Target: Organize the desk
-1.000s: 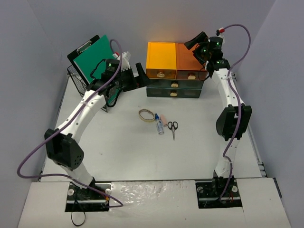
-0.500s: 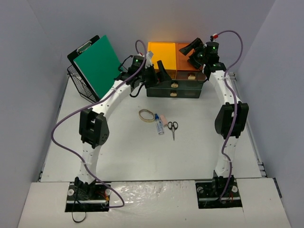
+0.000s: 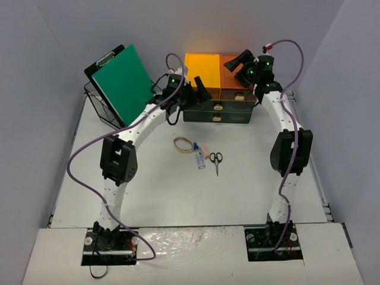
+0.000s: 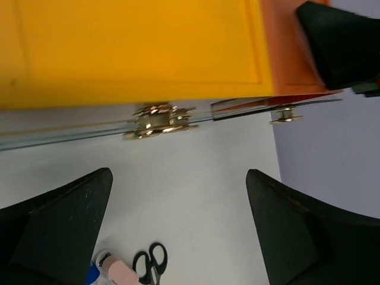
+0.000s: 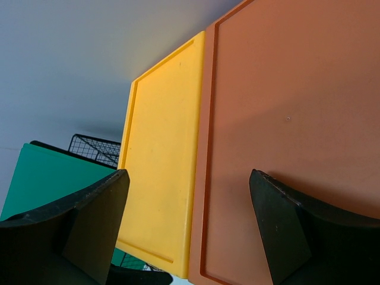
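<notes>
Filling most of the overhead view, the desk point(image 3: 160, 190) is a broad white matte tabletop, with pale grey-blue walls point(image 3: 35, 89) at the left, right and top of the frame. Near its centre lie four small things close together. They are a ring of tape point(image 3: 183, 144), a pink eraser point(image 3: 203, 147) just right of it, a small white and blue tube point(image 3: 199, 158) below the eraser, and black-handled scissors point(image 3: 216, 159) just right of the tube.

At upper centre stands a dark drawer unit point(image 3: 218, 111) with brass knobs point(image 3: 218, 107). On top of it a yellow box point(image 3: 202, 74) and an orange box point(image 3: 234, 74) sit side by side, touching. At upper left a green clipboard point(image 3: 123, 83) leans tilted out of a black wire basket point(image 3: 98, 101).

Two white arms point(image 3: 127, 127) rise from the bottom edge. The left gripper point(image 3: 199, 89) sits at the front of the yellow box, at upper centre. In its wrist view the two black fingers point(image 4: 59, 231) stand wide apart at the lower corners. Between them is the desk, the scissors and eraser lying on it, with a brass knob above. It holds nothing.

The right gripper point(image 3: 240, 62) hovers over the orange box, right of upper centre. In its wrist view its fingers point(image 5: 309, 231) are likewise spread wide and hold nothing, with the orange and yellow lids beyond them.
</notes>
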`<state>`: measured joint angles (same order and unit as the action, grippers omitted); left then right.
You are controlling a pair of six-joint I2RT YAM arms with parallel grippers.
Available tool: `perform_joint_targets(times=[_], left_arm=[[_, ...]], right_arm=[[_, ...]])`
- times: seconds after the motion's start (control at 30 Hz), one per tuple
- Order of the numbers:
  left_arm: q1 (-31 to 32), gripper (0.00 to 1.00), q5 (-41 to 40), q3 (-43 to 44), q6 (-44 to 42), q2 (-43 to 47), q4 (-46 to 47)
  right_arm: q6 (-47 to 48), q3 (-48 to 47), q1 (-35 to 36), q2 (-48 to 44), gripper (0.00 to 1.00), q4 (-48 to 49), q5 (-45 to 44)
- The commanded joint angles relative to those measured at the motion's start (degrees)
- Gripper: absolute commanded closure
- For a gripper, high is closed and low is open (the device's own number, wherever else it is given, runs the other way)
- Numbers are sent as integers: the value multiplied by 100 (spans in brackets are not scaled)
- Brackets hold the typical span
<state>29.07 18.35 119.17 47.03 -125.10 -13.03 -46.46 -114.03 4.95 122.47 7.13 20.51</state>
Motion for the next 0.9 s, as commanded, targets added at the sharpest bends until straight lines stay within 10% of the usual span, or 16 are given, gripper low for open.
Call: perform_joint_targets(times=[0.0,0.47,0.87], left_arm=[[232,9,-983,-647,397,628,1196],[336,13,-1737,-2450,1386,1063,4286],[287,15,-2388,-3358,4113,402,7633]], right_arm=[[26,230,-38,-276,21,-502,135],[131,133,-38,-200,22,-701,150],[291,67,-56,-158,22,-1037,134]])
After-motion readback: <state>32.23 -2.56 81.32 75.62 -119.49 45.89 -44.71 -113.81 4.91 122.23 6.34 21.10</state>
